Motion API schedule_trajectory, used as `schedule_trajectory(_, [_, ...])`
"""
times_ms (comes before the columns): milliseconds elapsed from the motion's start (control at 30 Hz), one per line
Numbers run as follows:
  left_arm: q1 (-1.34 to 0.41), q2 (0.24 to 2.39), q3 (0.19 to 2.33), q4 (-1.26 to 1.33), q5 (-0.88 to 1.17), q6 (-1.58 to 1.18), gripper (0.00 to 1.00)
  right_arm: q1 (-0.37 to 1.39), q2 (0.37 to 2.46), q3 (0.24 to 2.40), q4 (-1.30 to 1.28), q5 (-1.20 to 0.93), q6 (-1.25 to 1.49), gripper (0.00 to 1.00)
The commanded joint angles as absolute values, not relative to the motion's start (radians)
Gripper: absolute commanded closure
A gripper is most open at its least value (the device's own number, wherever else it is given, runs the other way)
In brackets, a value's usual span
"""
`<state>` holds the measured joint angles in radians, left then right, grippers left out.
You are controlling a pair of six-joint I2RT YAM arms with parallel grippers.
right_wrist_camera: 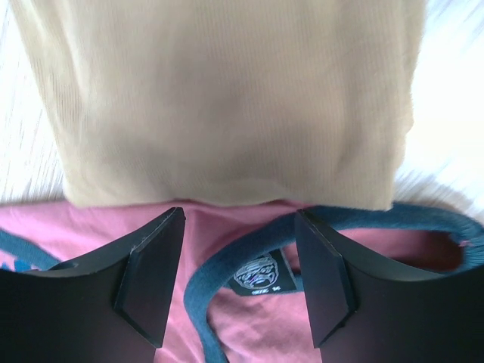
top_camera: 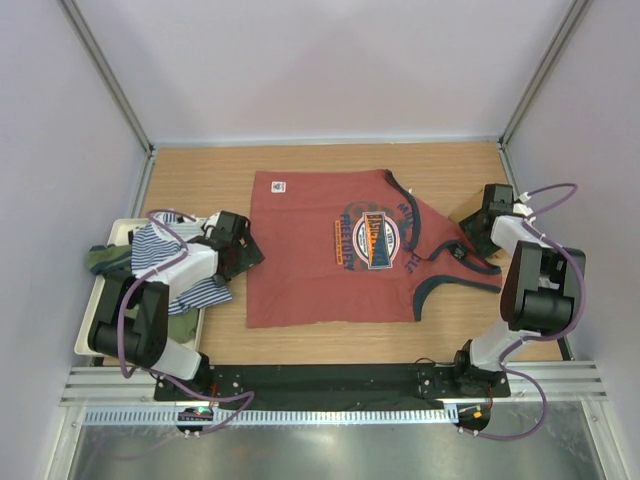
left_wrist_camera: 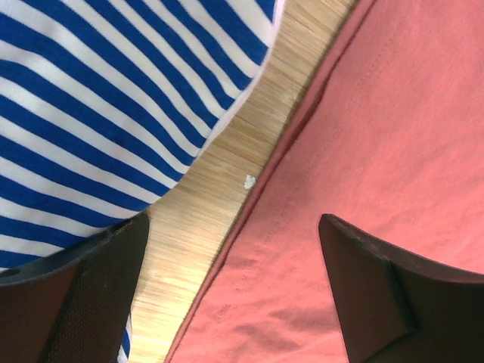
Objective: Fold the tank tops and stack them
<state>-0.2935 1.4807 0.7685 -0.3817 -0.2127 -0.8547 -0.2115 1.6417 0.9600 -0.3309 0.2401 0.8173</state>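
- Left gripper (left_wrist_camera: 234, 223): we see the jaws standing wide apart with nothing between them. The hem side of the rust-red tank top (top_camera: 320, 270) lies under its right finger, the striped tank top (left_wrist_camera: 113, 98) under its left, and a strip of bare table (left_wrist_camera: 219, 197) between.
- Right gripper (right_wrist_camera: 238, 214): the jaws are likewise spread and empty. The neckline sits directly below the fingertips, and a tan tank top (right_wrist_camera: 227, 98) lies just ahead of them.
- Step in hand, as we judge it: folding the red top, which lies flat and face up.
- Technique: we would have each gripper pinch one layer at an edge, hem on the left and navy trim (right_wrist_camera: 393, 214) on the right. Lifting and carrying together should keep the fold line straight and leave the neighbouring tops undisturbed.
- Materials: the red top is smooth knit with a stitched hem, a printed chest graphic (top_camera: 375, 238) and a neck label (right_wrist_camera: 259, 274). The tan cloth looks finely ribbed, and the striped knit is limp and rumpled.
- The olive tank top (top_camera: 100, 260) is bunched in the tray (top_camera: 122, 224), behind the left gripper.
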Motion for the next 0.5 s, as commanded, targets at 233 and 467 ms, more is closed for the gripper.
schedule_trajectory(233, [-0.327,1.539,0.773,-0.356,-0.155,-0.833,0.27,-0.212,1.572,0.923,-0.255,0.189,0.792,0.35])
schedule_trajectory(467, [-0.393,1.464,0.795,-0.403,-0.204,-0.788,0.28,-0.212,1.575,0.914,-0.241,0.167,0.792,0.35])
